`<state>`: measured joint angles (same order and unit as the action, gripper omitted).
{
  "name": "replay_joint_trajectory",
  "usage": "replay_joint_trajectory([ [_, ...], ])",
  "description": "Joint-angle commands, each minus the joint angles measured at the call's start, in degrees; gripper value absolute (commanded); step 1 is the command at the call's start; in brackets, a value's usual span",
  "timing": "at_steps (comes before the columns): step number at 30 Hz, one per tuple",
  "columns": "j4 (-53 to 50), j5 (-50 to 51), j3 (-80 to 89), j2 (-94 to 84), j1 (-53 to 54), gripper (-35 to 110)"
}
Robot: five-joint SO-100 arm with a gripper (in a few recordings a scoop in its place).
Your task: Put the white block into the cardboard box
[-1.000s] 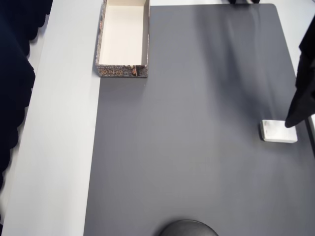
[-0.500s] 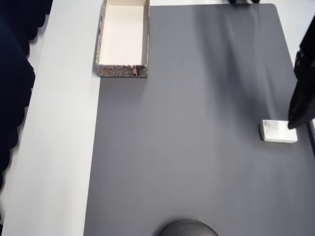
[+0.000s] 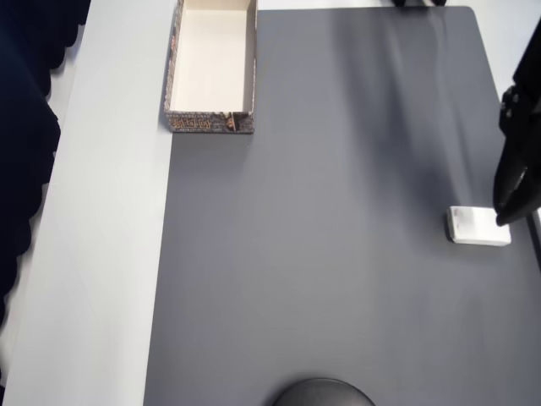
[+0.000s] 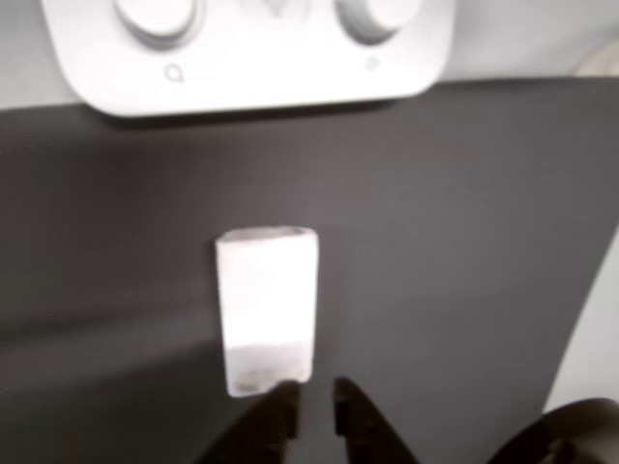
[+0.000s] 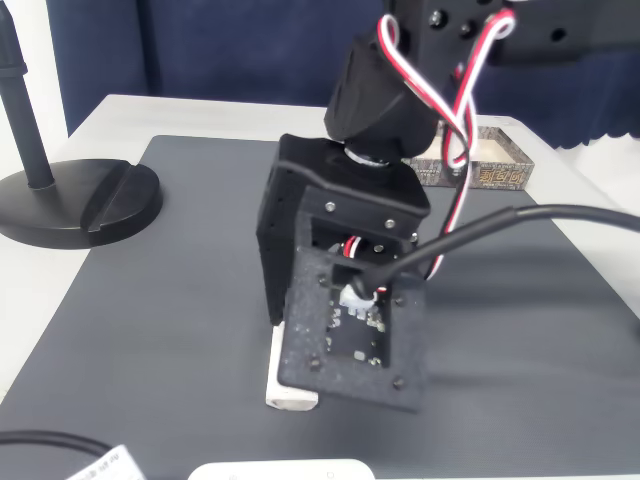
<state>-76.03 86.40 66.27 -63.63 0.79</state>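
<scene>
Gripper [image 4: 311, 406] fingers, nearly closed on nothing, hovered at the white block [image 4: 266, 307] lying on the grey mat [image 3: 338, 211] at right edge overhead; the cardboard box [image 3: 211, 68] sat upper left.

wrist view: white block [image 4: 266, 309] lies lengthwise on the dark grey mat [image 4: 464, 242], long axis running away from the camera. Gripper [image 4: 314, 406] at bottom edge, black fingertips [image 4: 280, 411] close together with a narrow gap, just at the block's near end, offset toward its right corner. White device with two round knobs [image 4: 251, 48] beyond the mat's far edge.
</scene>
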Motion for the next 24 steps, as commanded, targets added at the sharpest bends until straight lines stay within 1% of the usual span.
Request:
replay_joint_trajectory([
  [1,-1.93,0.44,-5.01,-0.35,0.44,7],
  [6,-3.43,-0.62,-5.45,0.35,0.44,8],
  [12,-9.05,-2.90,-7.03,2.02,0.09,7],
  [24,-11.60,-3.60,-10.72,4.22,-0.26,8],
])
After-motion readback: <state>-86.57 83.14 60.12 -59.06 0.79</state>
